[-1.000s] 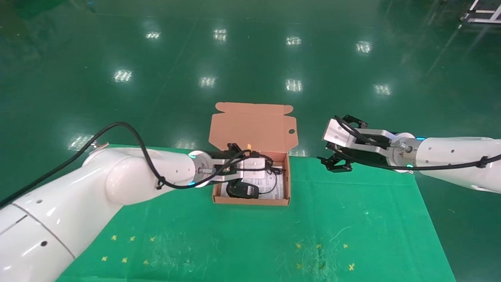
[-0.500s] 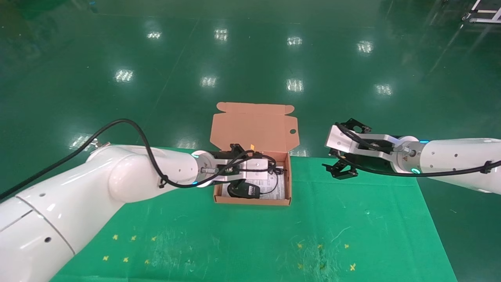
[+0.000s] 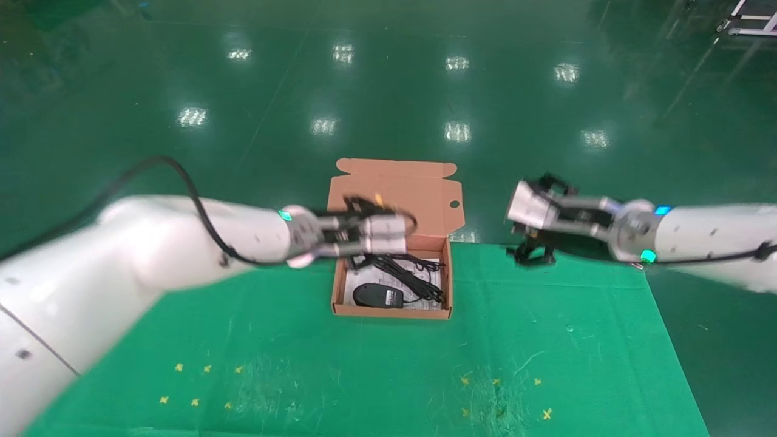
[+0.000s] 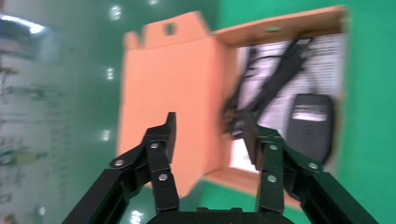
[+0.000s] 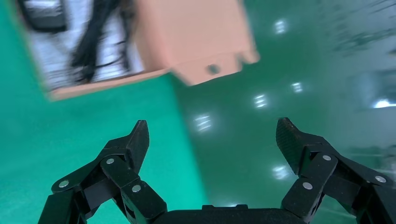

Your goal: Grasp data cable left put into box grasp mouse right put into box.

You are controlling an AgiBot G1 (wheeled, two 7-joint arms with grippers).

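The salmon-orange box (image 3: 445,285) stands open on the green table, its holed lid (image 3: 394,194) upright behind it. The black mouse (image 3: 376,295) lies in the box's front left, and the black data cable (image 3: 408,277) lies bundled behind and to its right, over white paper. My left gripper (image 3: 364,258) is open and empty, raised over the box's back left corner. In the left wrist view the gripper (image 4: 210,133) frames the lid (image 4: 163,88), with the cable (image 4: 275,77) and mouse (image 4: 310,126) beyond. My right gripper (image 3: 534,255) is open and empty, right of the box, at the table's far edge.
The green cloth table (image 3: 546,364) ends just behind the box; beyond it is glossy green floor (image 3: 388,79). Small yellow crosses (image 3: 206,368) mark the cloth near the front. The right wrist view shows the open gripper (image 5: 212,135) over the table's edge and the box (image 5: 107,84) farther off.
My left gripper has risen out of the box, leaving the data cable lying in the box behind the mouse. The right gripper has shifted only slightly.
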